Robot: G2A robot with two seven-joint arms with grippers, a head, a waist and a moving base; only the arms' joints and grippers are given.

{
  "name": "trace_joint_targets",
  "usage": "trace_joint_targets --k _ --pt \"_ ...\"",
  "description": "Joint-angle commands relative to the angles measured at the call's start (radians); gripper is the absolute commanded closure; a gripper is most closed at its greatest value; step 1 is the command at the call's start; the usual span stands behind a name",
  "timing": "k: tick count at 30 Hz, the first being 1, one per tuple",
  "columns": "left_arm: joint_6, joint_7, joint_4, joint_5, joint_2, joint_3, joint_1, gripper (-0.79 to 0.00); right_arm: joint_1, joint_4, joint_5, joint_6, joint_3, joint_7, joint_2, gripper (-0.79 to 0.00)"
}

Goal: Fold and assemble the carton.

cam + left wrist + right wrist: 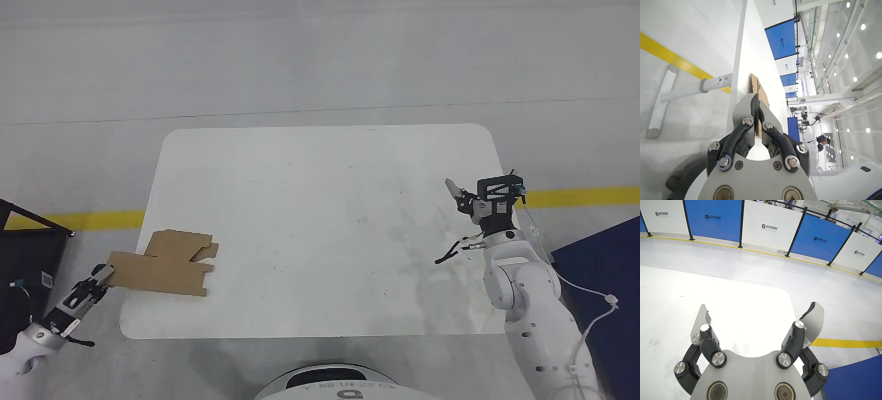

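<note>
Now, left gripper (101, 272): lower left of the top view, just off the edge of the table (330, 190); jaws clamped on a corner of the carton (168, 262) — the wrist view shows the corrugated edge pinched between them.
carton: a flat brown blank, not yet folded, lying at the table's lower-left edge, with its left corner overhanging into the grip.
handling: it looks light and fairly stiff as a sheet, though it should bend readily along its scored lines. Held by one corner, the far side may droop or swivel.
where to hold: I'd judge a panel edge close to a crease better than a flap tip. The squeeze should be moderate, since corrugated board crushes.
right gripper (484, 190): middle right of the top view, by the table's right edge, well apart from the carton; jaws spread wide, nothing between them.
progress: folding hasn't begun, by the look of it — both hands will probably be wanted.
</note>
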Motion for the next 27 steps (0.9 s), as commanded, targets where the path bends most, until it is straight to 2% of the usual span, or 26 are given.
trace_joint_targets --k 1,12,27 --pt "-0.001 0.001 -0.038 -0.012 0.01 0.002 -0.011 0.0 0.0 0.0 0.0 0.0 0.0 0.0 0.0 -0.785" --pt "0.043 -0.042 -0.388 -0.022 0.06 0.027 -0.114 0.0 0.0 0.0 0.0 0.0 0.0 0.0 0.0 -0.785" --pt "0.045 -0.045 -0.397 -0.02 0.061 0.029 -0.116 0.0 0.0 0.0 0.0 0.0 0.0 0.0 0.0 -0.785"
